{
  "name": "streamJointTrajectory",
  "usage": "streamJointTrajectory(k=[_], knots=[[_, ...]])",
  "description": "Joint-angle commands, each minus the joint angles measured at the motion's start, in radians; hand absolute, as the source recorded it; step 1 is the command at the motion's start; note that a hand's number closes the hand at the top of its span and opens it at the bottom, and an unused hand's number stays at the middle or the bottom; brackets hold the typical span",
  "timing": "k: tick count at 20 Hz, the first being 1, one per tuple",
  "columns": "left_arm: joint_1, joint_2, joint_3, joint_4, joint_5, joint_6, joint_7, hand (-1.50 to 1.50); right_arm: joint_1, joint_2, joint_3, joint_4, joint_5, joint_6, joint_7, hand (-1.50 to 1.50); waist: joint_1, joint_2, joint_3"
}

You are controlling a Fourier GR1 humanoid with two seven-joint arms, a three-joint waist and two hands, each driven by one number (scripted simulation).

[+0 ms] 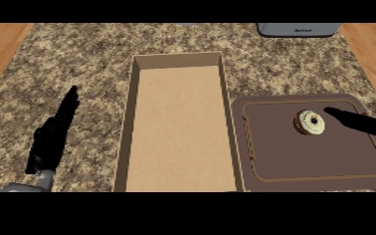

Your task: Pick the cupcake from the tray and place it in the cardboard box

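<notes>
Cupcake (pixel 310 122) on tray (pixel 294 164), right hand (pixel 352 120) fingers straight beside it; cardboard box (pixel 178 124) left; left hand (pixel 53 137) fingers together, raised above worktop (pixel 81 59).

grey appliance (pixel 298 29), small label, unreadable

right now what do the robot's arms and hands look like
The left hand is matte black with slim fingers, set on a grey forearm whose end shows at the lower edge. Of the right hand only a plain black, tapering shape shows at the right edge. No cables, markings or sleeves are visible.
</notes>
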Motion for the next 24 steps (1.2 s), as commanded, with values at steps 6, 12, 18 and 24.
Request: streamJointTrajectory(k=[6, 12, 18, 24], knots=[[0.015, -0.012, -0.021, -0.034, -0.021, 0.001, 0.017, 0.00, 0.042, -0.306, 0.165, -0.113, 0.069, 0.409, 0.409, -1.50, 0.004, -0.003, -0.002], [0.031, -0.032, -0.002, 0.003, -0.036, 0.004, -0.021, 0.00, -0.070, -0.308, 0.257, -0.225, 0.011, 0.605, 0.703, -1.50, 0.017, 0.001, 0.000], [0.056, -0.022, 0.051, -0.041, -0.027, -0.066, -0.007, 0.00, -0.100, -0.205, 0.277, -0.232, 0.067, 0.639, 0.838, -1.50, 0.011, 0.001, 0.002], [0.034, -0.045, 0.077, -0.072, -0.078, -0.087, 0.075, 0.00, -0.095, -0.092, 0.305, -0.296, 0.188, 0.627, 0.968, -1.50, 0.008, 0.000, 0.002]])
